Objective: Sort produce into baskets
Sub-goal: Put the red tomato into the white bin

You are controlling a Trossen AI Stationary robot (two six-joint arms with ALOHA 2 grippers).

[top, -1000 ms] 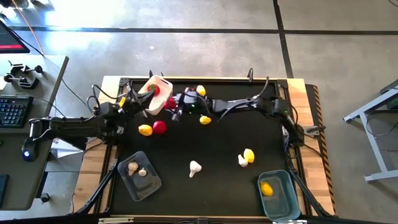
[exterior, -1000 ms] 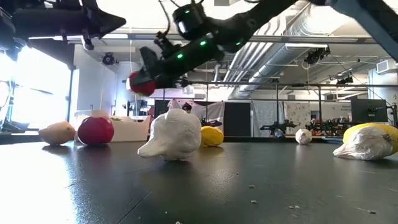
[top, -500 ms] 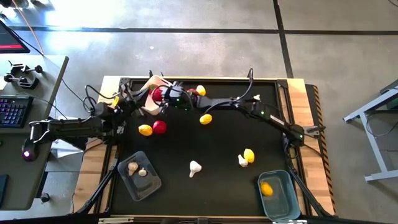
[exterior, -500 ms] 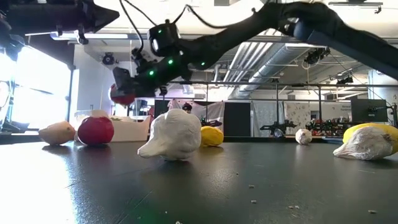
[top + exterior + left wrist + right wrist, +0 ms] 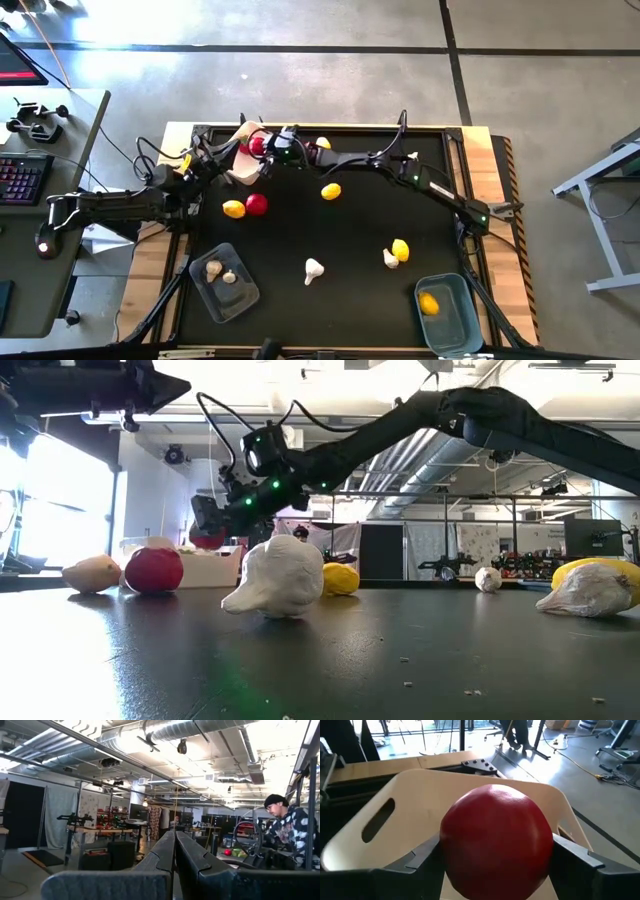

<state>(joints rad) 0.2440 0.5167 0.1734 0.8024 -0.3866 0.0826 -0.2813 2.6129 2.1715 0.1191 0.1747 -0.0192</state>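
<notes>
A red tomato (image 5: 496,840) hangs just over the white basket (image 5: 470,787) at the table's far left, with my right gripper (image 5: 262,148) shut on it. The basket (image 5: 240,170) sits tilted beside my left gripper (image 5: 208,160), which is shut (image 5: 175,840), points slightly upward and holds nothing. On the mat lie another tomato (image 5: 257,204), lemons (image 5: 233,208) (image 5: 330,191) (image 5: 322,144) (image 5: 400,248) and garlic bulbs (image 5: 314,268) (image 5: 390,259). The clear basket (image 5: 240,298) holds garlic; the blue basket (image 5: 455,325) holds a lemon (image 5: 428,304). My right gripper pinches the tomato by two opposite sides (image 5: 451,851) between its two fingers (image 5: 575,856). The fingers come from the table's right, slanting a little downward. The tomato is lifted clear of the mat, just above the white basket's rim (image 5: 208,540).
The right arm (image 5: 400,170) stretches across the far part of the table. The left arm (image 5: 120,205) reaches in over the left edge. Cables (image 5: 160,160) loop near the far left corner. A desk with a keyboard (image 5: 20,180) stands left of the table.
My right gripper has carried the tomato toward the table's far left corner and downward, from above the mat beside the white basket to just over the basket. The tomato has stayed between the fingers.
</notes>
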